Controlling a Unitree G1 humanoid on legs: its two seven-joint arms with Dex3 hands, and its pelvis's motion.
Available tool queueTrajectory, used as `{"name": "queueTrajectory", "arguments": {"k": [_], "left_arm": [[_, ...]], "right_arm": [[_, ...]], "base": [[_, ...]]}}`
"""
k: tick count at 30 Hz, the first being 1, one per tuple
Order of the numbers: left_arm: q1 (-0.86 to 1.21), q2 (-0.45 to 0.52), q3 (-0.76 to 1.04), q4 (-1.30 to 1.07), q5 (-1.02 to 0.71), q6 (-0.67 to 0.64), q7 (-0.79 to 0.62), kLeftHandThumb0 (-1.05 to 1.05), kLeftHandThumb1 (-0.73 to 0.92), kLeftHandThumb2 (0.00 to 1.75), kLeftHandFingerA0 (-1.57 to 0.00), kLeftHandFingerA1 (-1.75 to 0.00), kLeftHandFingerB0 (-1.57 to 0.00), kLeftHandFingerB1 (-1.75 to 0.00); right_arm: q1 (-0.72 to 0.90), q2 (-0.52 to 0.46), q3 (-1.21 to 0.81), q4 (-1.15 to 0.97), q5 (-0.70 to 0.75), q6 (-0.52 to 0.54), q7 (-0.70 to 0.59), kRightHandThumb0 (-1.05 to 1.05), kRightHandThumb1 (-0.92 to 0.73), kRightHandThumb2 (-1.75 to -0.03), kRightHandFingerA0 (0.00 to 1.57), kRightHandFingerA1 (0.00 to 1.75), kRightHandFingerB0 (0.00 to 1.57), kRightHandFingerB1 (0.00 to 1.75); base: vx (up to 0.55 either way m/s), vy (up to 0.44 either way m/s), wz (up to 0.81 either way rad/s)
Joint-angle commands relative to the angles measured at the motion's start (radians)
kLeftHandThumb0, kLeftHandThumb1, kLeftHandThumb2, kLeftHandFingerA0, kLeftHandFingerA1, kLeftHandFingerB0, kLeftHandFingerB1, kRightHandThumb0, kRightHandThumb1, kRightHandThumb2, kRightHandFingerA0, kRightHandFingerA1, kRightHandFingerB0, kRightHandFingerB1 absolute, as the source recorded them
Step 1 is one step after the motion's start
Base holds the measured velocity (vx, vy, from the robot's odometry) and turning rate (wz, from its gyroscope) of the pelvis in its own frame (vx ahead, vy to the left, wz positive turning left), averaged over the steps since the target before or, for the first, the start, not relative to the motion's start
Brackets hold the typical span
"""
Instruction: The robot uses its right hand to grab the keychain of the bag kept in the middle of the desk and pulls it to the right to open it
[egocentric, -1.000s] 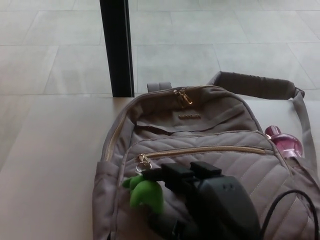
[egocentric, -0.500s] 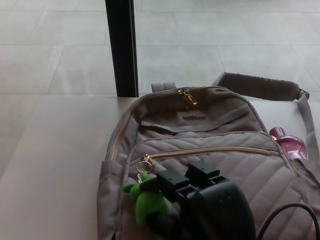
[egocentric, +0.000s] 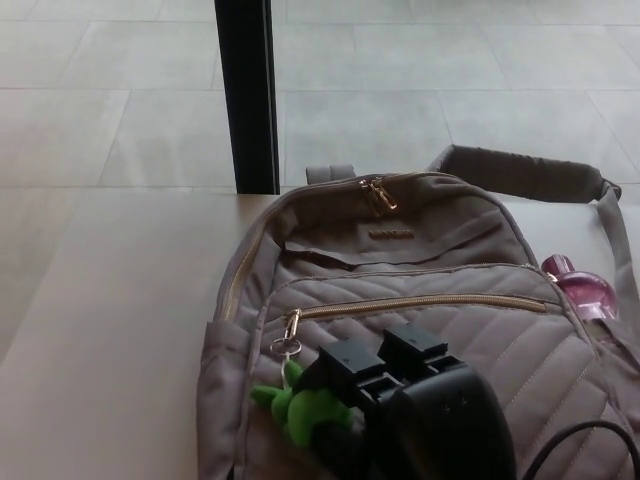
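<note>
The desk (egocentric: 110, 330) is big and pale, and it fills the near part of the view. A grey bag (egocentric: 420, 300) lies flat on its back in the middle of the desk, so its front pocket faces up and is easy to reach. Its strap (egocentric: 520, 172) trails off to the far right. A gold zip (egocentric: 430, 302) runs across the front pocket from left to right. It looks closed, with the pull at the left end. That fits the job: the pull has to go right to open the pocket.

The right hand (egocentric: 400, 400) comes in from the near side and sits over the bag's front. A pink thing (egocentric: 585, 290) peeks out at the bag's right side.

A green keychain (egocentric: 300, 408) hangs from a small ring (egocentric: 286, 346) on the zip pull, at the near left of the bag. The black fingers (egocentric: 345, 365) are closed around the green toy, with some green showing on the left of them. The thumb is hidden. The left hand does not show.
</note>
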Motion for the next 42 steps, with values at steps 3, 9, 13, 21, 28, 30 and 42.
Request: {"name": "queueTrajectory", "arguments": {"k": [3, 9, 13, 21, 28, 30, 42], "left_arm": [[0.006, 0.01, -0.008, -0.003, 0.006, -0.016, 0.004, -0.78, 0.81, 0.65, -0.67, -0.55, -0.56, -0.42], [0.021, 0.007, -0.021, -0.005, 0.018, -0.03, 0.014, -0.79, 0.84, 0.65, -0.69, -0.57, -0.56, -0.43], [0.023, 0.006, -0.018, 0.001, 0.011, -0.03, 0.017, -0.79, 0.83, 0.65, -0.71, -0.57, -0.56, -0.43], [0.027, 0.006, -0.022, 0.008, 0.008, -0.029, 0.019, -0.8, 0.85, 0.66, -0.72, -0.58, -0.57, -0.44], [0.04, 0.01, -0.019, 0.008, 0.002, -0.025, 0.015, -0.78, 0.86, 0.66, -0.72, -0.58, -0.58, -0.44], [0.041, 0.008, -0.013, 0.014, -0.004, -0.023, 0.007, -0.77, 0.86, 0.66, -0.73, -0.59, -0.6, -0.44], [0.049, 0.004, -0.012, 0.013, 0.006, -0.02, 0.014, -0.78, 0.68, 1.07, -0.63, -0.64, -0.52, -0.57]], "right_arm": [[0.053, -0.009, -0.05, 0.026, 0.059, 0.027, 0.089, -0.32, -0.44, -1.26, 1.01, 1.75, 0.78, 1.62], [-0.023, -0.057, -0.137, 0.017, 0.181, -0.092, 0.103, -0.29, -0.52, -1.27, 0.96, 1.75, 0.68, 1.75], [-0.073, -0.068, -0.19, 0.011, 0.228, -0.111, 0.147, -0.32, -0.52, -1.3, 0.99, 1.75, 0.68, 1.75], [-0.321, -0.263, -0.341, 0.076, 0.23, -0.199, 0.219, -0.34, -0.56, -0.88, 1.07, 1.75, 0.88, 1.06], [-0.384, -0.386, -0.379, 0.13, 0.238, -0.252, 0.227, -0.31, -0.5, -0.9, 1.05, 1.75, 0.92, 1.21], [-0.386, -0.405, -0.39, 0.147, 0.258, -0.275, 0.221, -0.28, -0.46, -0.93, 1.06, 1.75, 0.94, 1.25], [-0.323, -0.537, -0.464, 0.251, 0.267, -0.394, 0.17, -0.26, -0.41, -1.09, 1.03, 1.75, 0.81, 1.51]], "base": [[0.0, 0.0, 0.0], [0.0, 0.0, 0.0], [0.0, 0.0, 0.0], [0.0, 0.0, 0.0], [0.0, 0.0, 0.0], [0.0, 0.0, 0.0], [0.0, 0.0, 0.0]]}}
